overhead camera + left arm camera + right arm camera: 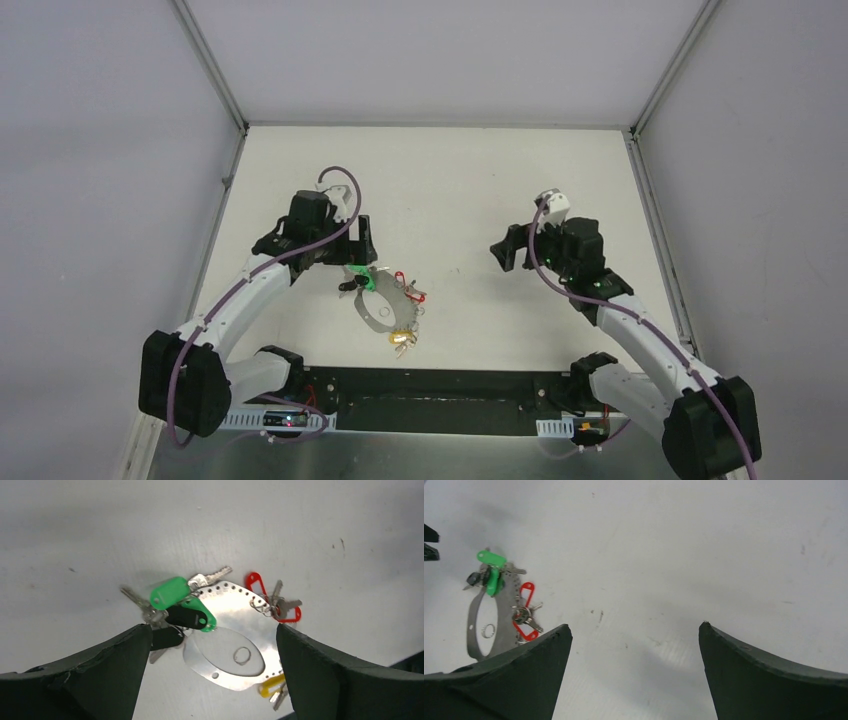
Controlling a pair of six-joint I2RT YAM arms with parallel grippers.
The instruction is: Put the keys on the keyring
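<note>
The keyring (222, 596), a flat grey oval metal ring with small holes along its edge, lies on the white table (470, 180). A green-capped key (170, 592) and a black-capped key (187, 616) lie bunched at its left end, over its edge. Whether they are strung on it I cannot tell. My left gripper (214, 630) hovers open over the table just beyond the ring's far left end, touching nothing. My right gripper (634, 625) stands open and empty over bare table, well to the right of the keyring (473, 625). In the top view the keyring (378, 310) lies just below the left gripper (360, 250).
Red-capped keys (256, 584) hang off the ring's far right edge. A yellow-capped key (271, 684) lies at its near end. Grey walls enclose the table on three sides. The arm bases sit along the near edge.
</note>
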